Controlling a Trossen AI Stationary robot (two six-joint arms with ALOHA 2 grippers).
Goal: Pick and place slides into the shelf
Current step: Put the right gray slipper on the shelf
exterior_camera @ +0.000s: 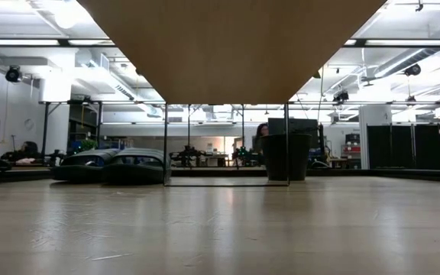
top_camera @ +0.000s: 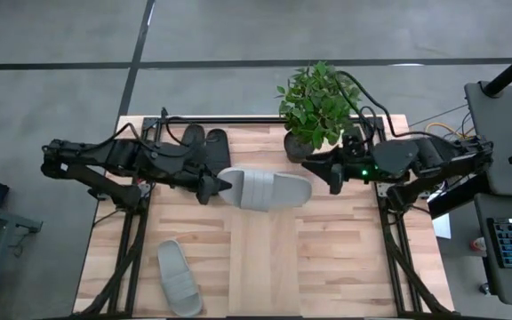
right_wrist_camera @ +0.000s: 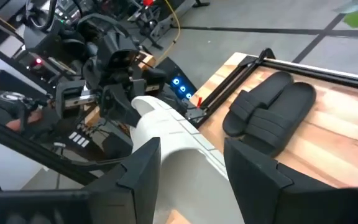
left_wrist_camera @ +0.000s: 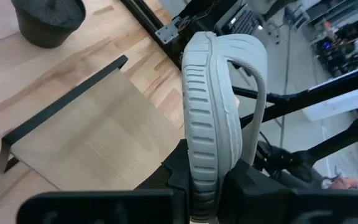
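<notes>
Your left hand is pinched on the toe end of a pale grey slide, holding it in the air over the pale shelf in the middle of the desk, while your right hand sits at its heel end with fingers spread and not gripping. The black pair lies at the desk's far edge, the other grey slide near the front left. The slide looks light, foamy and bendy, so grip the thick sole edge, not the strap.
</notes>
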